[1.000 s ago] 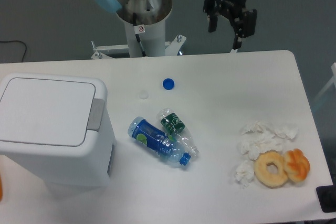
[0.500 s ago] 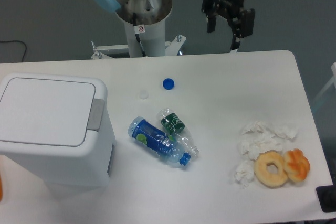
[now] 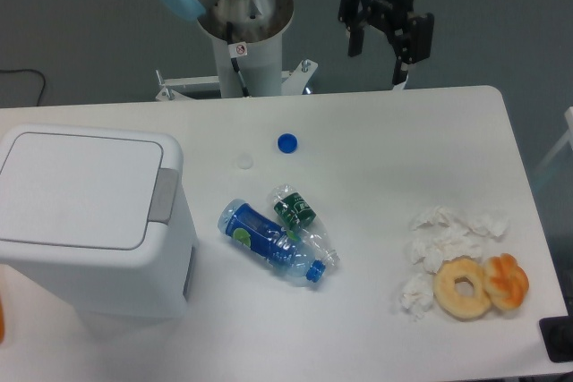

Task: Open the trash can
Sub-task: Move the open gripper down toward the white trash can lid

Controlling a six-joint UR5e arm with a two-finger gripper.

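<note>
At the left edge of the frame you have the trash can, a large boxy bin of smooth white plastic with rounded corners; its flat lid lies shut and flush, and a grey tab sits on its right edge. Up at the top, right of centre, the gripper hangs over the far edge of the table, well apart from the bin, its two dark fingers spread with nothing between them and a small blue light glowing above them. Your arm's grey base column stands at top centre behind the table, with a pale blue cap on the joint and a small round sticker too small to read. Near the middle of the frame two crushed clear plastic bottles lie touching: one with a blue label and blue cap, one with a green label; you cannot read the print on either. Above them rest a loose blue cap and a white cap. Toward the lower right, crumpled white tissue lies beside a ring doughnut, which touches an orange glazed pastry. The table is smooth, matte white with rounded corners, and behind it the floor is dull grey.
</note>
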